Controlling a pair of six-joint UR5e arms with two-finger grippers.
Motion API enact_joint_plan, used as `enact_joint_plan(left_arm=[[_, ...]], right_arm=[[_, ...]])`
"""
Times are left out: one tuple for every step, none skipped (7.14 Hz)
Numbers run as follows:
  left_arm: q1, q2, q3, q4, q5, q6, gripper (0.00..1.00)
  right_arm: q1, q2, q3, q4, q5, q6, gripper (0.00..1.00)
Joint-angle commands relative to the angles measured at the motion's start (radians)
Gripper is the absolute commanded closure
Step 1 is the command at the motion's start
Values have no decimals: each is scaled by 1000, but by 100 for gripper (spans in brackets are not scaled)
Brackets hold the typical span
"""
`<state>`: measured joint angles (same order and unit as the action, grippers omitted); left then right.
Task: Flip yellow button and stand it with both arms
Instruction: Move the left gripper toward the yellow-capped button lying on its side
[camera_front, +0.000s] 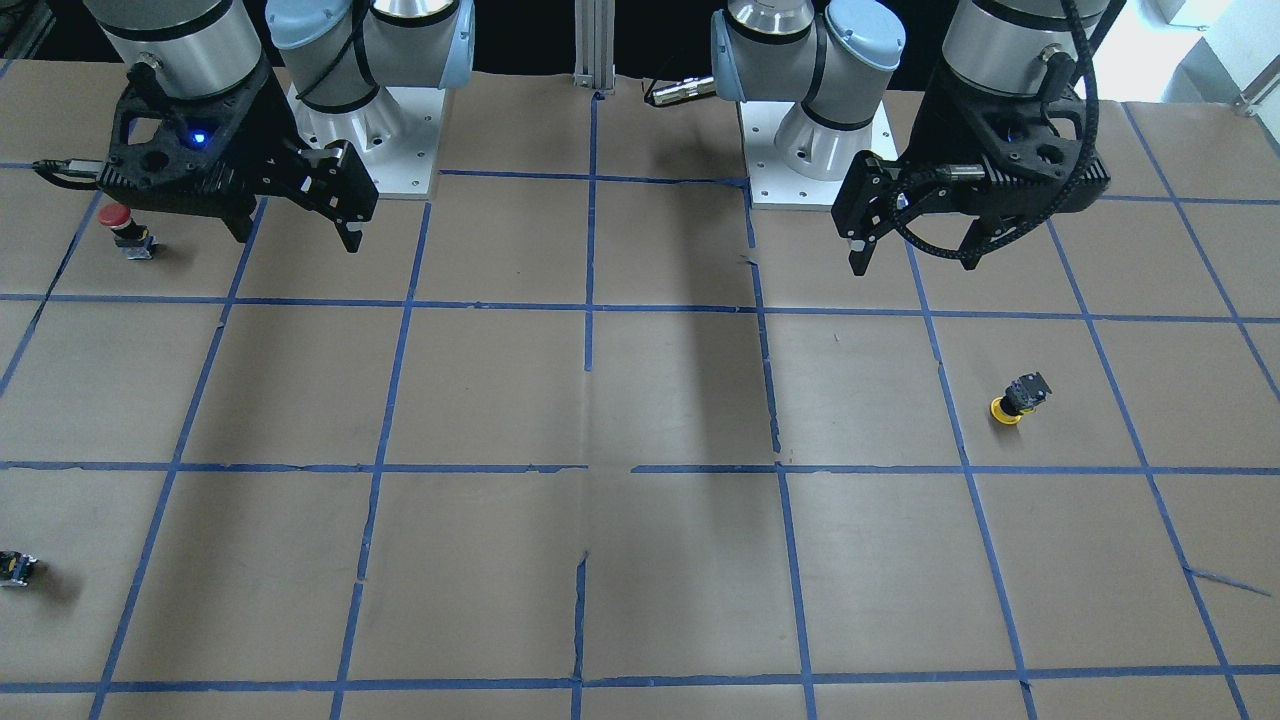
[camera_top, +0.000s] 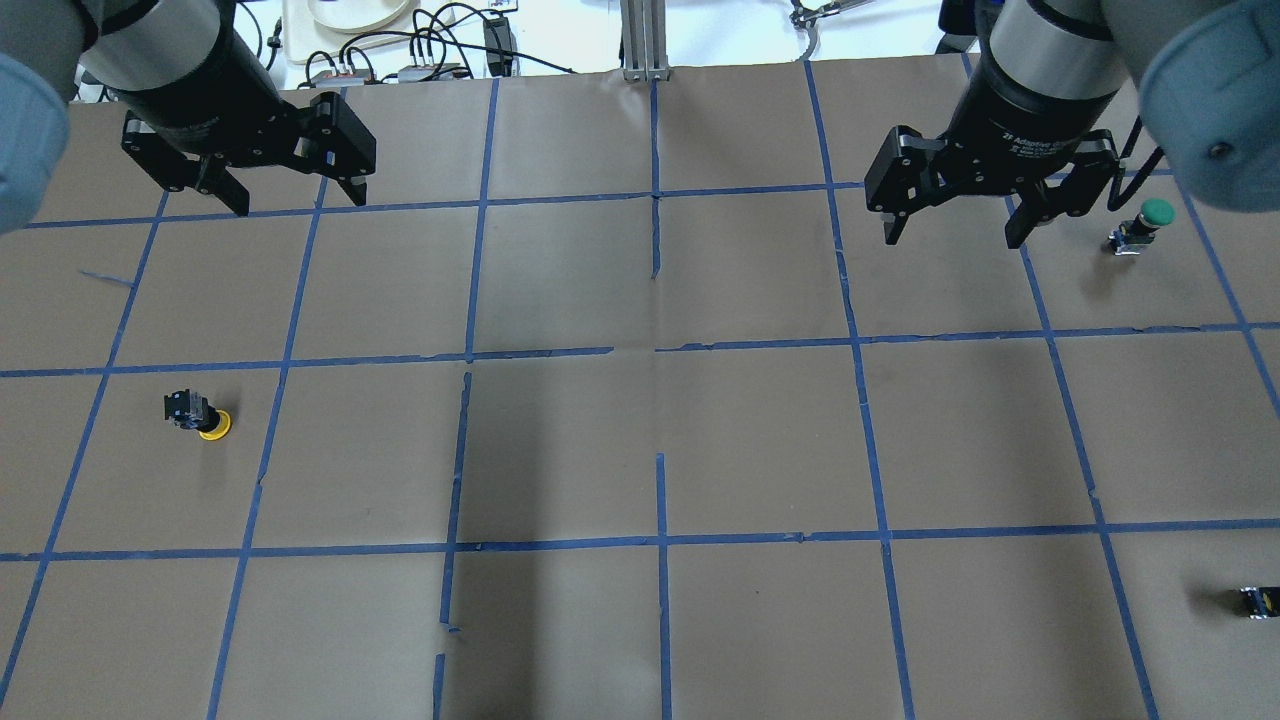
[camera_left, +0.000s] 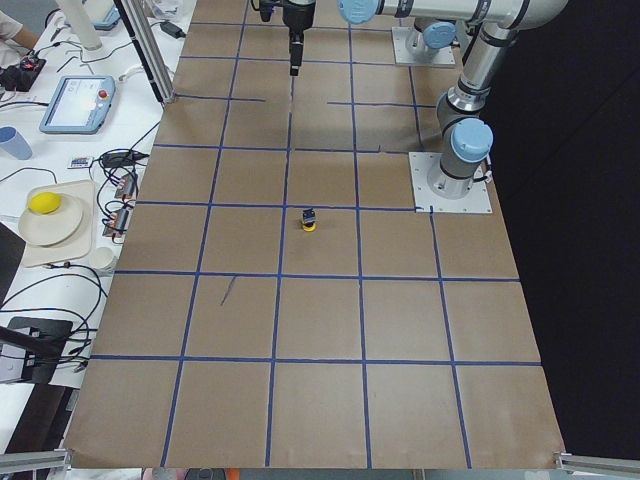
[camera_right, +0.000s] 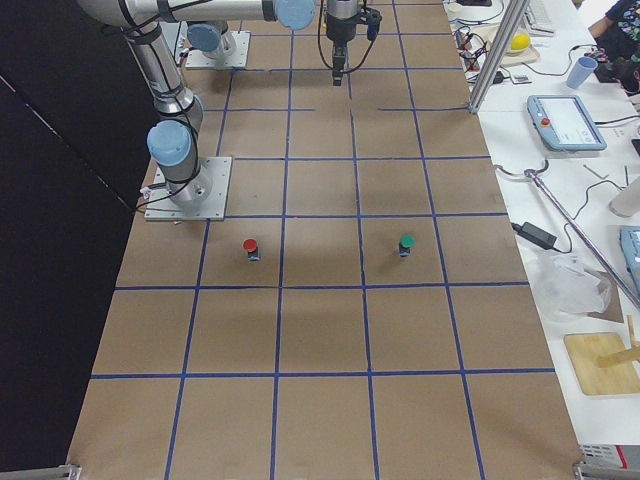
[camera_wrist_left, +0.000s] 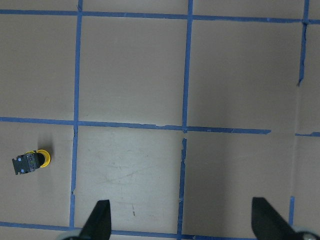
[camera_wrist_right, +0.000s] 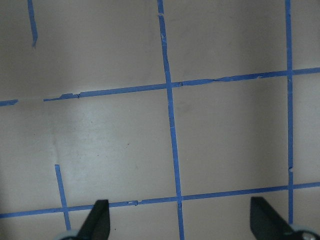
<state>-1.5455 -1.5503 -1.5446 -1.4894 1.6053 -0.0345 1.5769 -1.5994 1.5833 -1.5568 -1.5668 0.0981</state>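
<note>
Left gripper (camera_top: 299, 205) and right gripper (camera_top: 951, 241) hang spread wide, empty; yellow button (camera_top: 200, 415) lies apart.

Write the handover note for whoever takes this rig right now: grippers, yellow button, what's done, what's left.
Left gripper: open, empty, raised above the table.
Right gripper: open, empty, raised likewise.
Yellow button: on the robot's left side of the table, well apart from both grippers. It seems to rest cap down, body up.
Done: nothing yet; the button is untouched.
Left: pick it up, flip it using both arms, and stand it, probably cap up.
</note>
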Motion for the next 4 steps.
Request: enact_joint_plan(left_arm=[[-1, 1, -2, -8, 4, 1, 0], [-1, -1, -9, -9, 8, 10, 0], [2, 4, -32, 3, 8, 5, 0], [13, 9, -55, 23, 8, 8, 0]], right_arm=[[0, -1, 1, -2, -2, -1, 0], [0, -2, 1, 0, -2, 0, 0], [0, -5, 1, 0, -1, 0, 0], [0, -7, 1, -2, -1, 3, 0]])
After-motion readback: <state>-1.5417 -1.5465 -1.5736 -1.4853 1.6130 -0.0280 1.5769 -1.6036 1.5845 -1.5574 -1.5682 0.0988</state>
